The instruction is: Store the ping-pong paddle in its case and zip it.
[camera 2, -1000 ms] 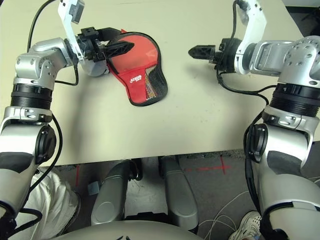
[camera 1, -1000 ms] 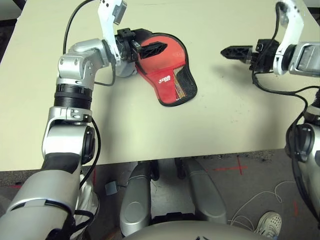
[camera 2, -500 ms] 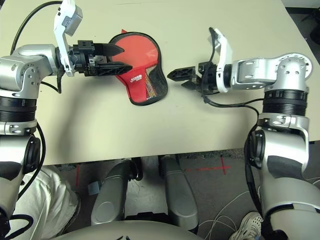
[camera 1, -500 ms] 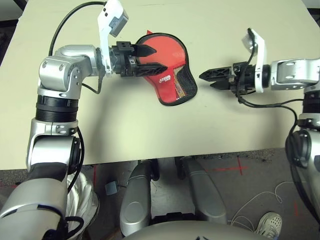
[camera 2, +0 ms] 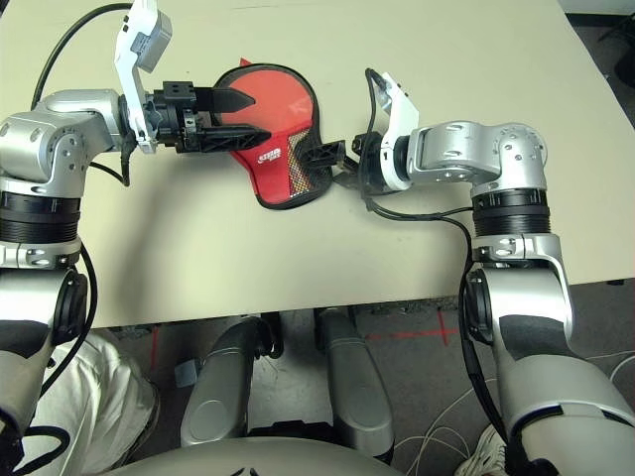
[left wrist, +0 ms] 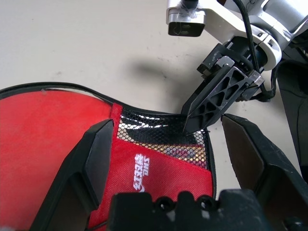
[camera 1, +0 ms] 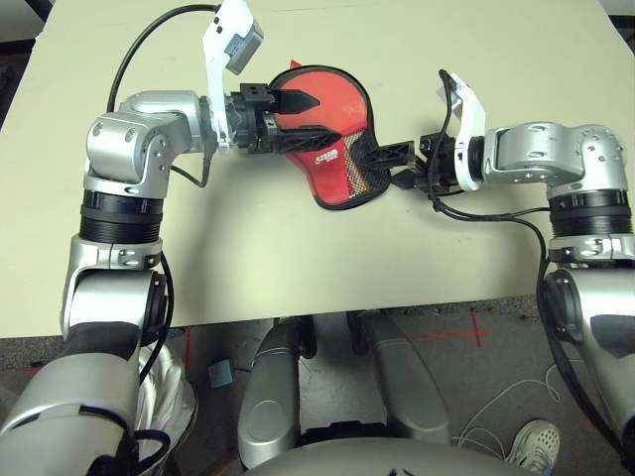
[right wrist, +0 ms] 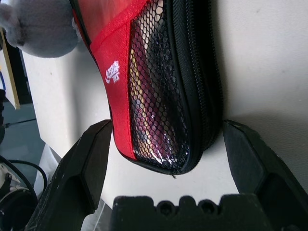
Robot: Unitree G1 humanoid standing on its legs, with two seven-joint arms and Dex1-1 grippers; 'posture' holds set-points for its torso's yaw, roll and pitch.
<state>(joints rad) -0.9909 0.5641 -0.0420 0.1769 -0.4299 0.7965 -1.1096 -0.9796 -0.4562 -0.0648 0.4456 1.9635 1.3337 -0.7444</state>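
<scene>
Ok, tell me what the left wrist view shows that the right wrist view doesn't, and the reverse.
Left wrist view alone: the right gripper at the case's mesh end, with its wrist camera above, and the left gripper open over the case. Right wrist view alone: a grey plush toy beside the case, and the zip trim along the case's edge, between the open right fingers. Both: the red case, its black mesh pocket, the white logo and the table.

Robot test lab. Plain beige table (camera 1: 298, 268); grey floor with red tape crosses (camera 1: 474, 327) at 5 o'clock. Loose white cable (camera 1: 516, 402) alongside.
</scene>
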